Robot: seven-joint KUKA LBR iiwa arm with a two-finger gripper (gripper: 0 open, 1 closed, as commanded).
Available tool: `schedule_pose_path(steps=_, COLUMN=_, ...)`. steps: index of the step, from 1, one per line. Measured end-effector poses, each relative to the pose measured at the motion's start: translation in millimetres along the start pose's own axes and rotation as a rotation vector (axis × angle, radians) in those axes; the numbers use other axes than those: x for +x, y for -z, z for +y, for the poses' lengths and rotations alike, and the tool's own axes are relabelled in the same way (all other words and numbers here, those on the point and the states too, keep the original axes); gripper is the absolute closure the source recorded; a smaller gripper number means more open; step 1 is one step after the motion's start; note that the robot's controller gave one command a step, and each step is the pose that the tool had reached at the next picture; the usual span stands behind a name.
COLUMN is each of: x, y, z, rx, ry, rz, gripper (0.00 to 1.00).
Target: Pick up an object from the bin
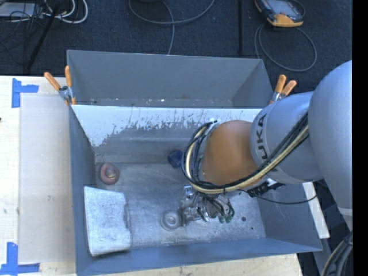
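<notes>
My gripper [193, 210] is low over the bin floor, right of the middle and towards the front, under the arm's orange cover. A small grey round disc-like thing [170, 219] lies just left of it, close to or touching its tip. A small blue thing [175, 157] lies behind the gripper near the back slope, partly hidden by the cables.
A pale grey folded cloth or sponge pad [106, 220] lies in the front left corner. A brownish round knob-like thing [108, 173] sits behind it by the left wall. The arm and its cables cover the right part of the bin.
</notes>
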State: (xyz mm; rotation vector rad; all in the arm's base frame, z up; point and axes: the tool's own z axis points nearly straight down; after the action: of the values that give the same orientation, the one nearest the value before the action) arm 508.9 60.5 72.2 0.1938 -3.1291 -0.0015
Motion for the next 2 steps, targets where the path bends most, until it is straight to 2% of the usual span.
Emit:
schedule_pose_path(steps=1, x=-1.5, y=-0.8, z=-0.1, rx=0.0, ry=-0.001, rz=-0.009, gripper=0.0)
schedule_pose_path(steps=2, x=-0.1, y=0.0, z=0.0, rx=0.0, ry=-0.001, rz=0.0, gripper=1.0)
